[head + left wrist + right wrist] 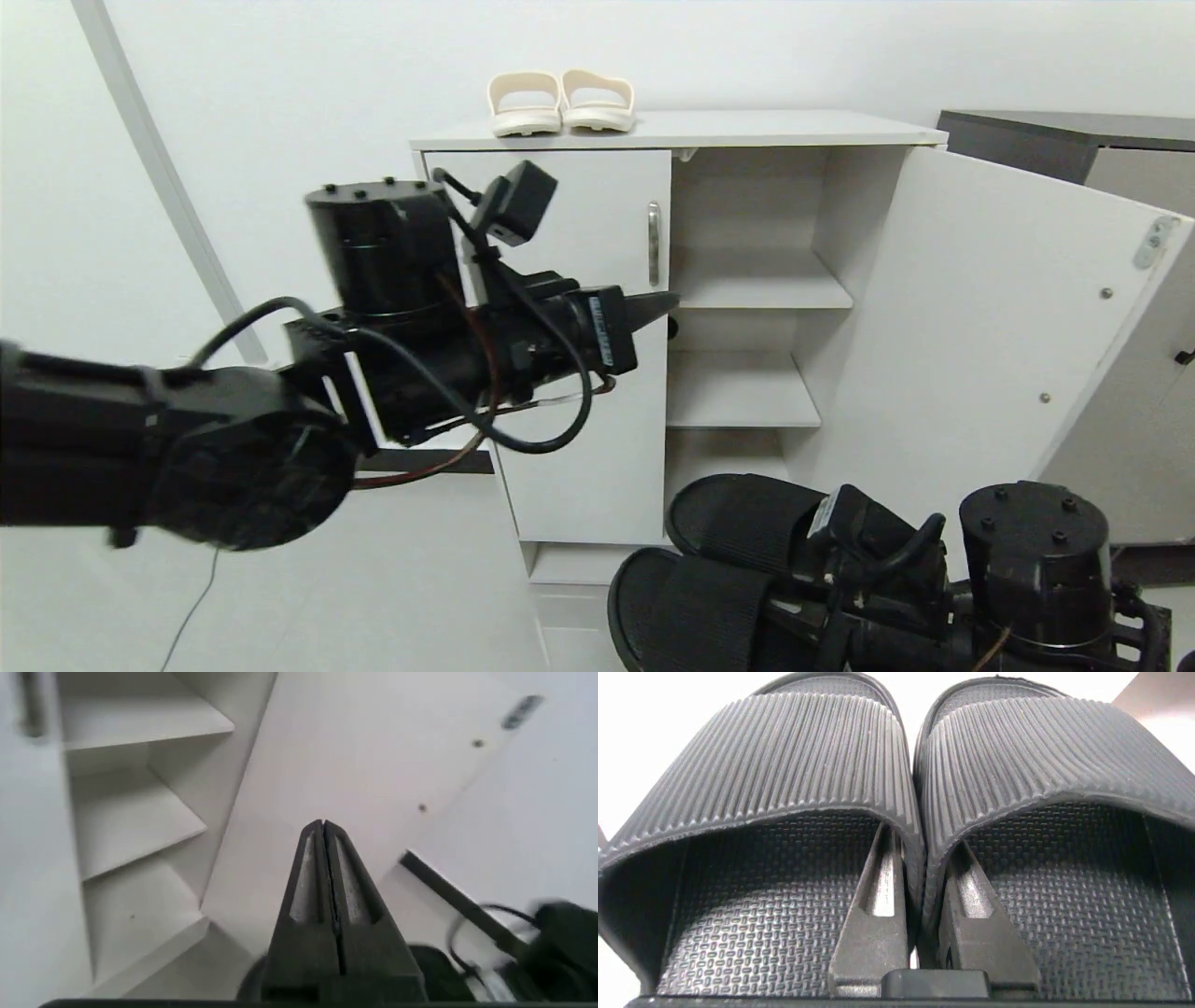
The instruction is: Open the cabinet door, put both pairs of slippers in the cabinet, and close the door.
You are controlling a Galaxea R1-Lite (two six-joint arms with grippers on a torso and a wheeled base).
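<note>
The white cabinet (794,128) stands with its right door (980,317) swung open and its left door (569,448) closed. Inside are bare shelves (747,291). A cream pair of slippers (562,101) sits on the cabinet top. My left gripper (667,303) hangs shut and empty just in front of the closed door's inner edge, below the metal handle (653,245); the left wrist view shows its fingers (322,826) pressed together. Low in front of the cabinet, my right gripper (922,845) is shut on the black pair of slippers (728,569), one finger inside each, pinching their inner walls.
A dark grey cabinet (1074,131) stands at the far right behind the open door. A grey strip (159,168) runs slanting down the white wall on the left. Pale floor lies before the cabinet.
</note>
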